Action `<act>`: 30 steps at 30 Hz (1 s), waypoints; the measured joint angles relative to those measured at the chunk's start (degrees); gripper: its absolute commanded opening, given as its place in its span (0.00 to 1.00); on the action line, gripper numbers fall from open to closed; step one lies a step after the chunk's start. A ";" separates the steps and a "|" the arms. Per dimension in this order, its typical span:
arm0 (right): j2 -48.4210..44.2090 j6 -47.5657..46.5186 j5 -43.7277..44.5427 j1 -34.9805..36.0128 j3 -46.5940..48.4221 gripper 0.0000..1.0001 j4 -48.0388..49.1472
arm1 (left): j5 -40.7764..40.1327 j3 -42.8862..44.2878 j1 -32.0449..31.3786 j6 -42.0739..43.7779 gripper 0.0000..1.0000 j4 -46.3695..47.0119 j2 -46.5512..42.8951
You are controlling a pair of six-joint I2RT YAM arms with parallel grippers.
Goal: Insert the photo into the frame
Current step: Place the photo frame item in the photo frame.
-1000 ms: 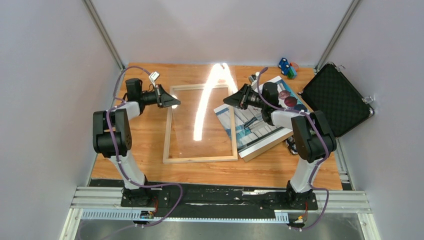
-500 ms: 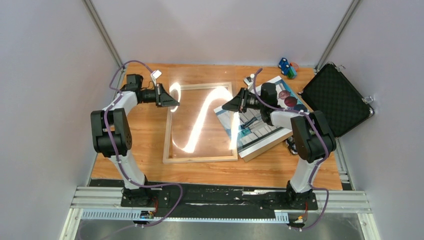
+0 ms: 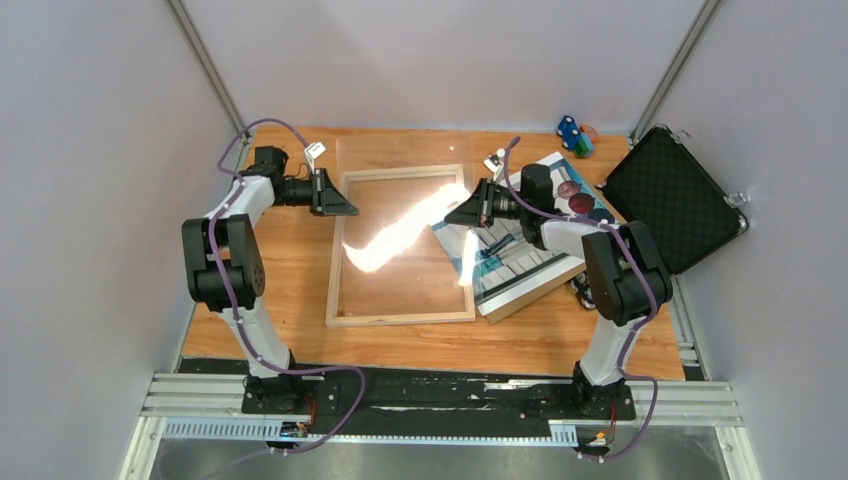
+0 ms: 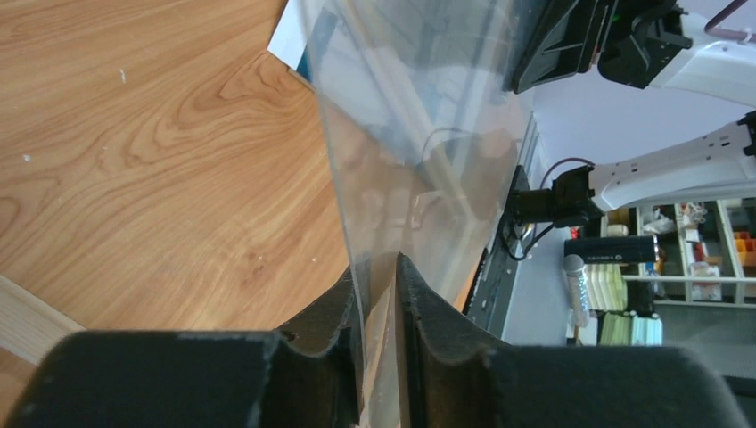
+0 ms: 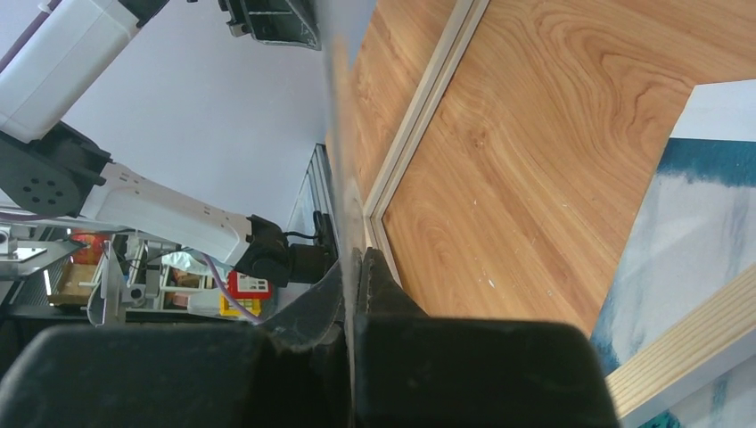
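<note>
The pale wood frame [image 3: 400, 318] lies flat in the middle of the table with bare wood showing through it. A clear pane [image 3: 400, 190] is held above it, edge-on in the right wrist view [image 4: 419, 134] [image 5: 339, 107]. My left gripper [image 3: 345, 207] [image 4: 379, 294] is slightly open around its left edge. My right gripper [image 3: 458, 215] [image 5: 355, 267] is shut on its right edge. The photo [image 3: 525, 250] [image 5: 695, 223] lies face up to the right on a brown backing board [image 3: 525, 300]. Its left corner overlaps the frame's right rail [image 5: 686, 348].
An open black case [image 3: 675, 205] lies at the right edge. Small toy cars [image 3: 575, 135] sit at the back right. A small dark object [image 3: 582, 290] lies by the right arm. Grey walls close in the table on three sides.
The pane has tilted in both grippers, and the glare on it has shifted from a tall streak to a low band. The left gripper has turned slightly.
</note>
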 measured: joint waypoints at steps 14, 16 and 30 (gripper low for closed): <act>-2.40 9.64 1.31 -0.57 0.07 0.00 2.93 | -5.97 1.73 0.04 2.84 0.88 -4.09 0.00; -2.73 10.78 1.77 -0.59 0.07 0.00 3.30 | -6.36 2.01 0.31 3.10 0.94 -4.42 0.00; 0.37 19.43 4.09 -0.59 0.13 0.00 7.02 | -10.25 3.61 10.71 4.02 1.00 -7.58 -4.33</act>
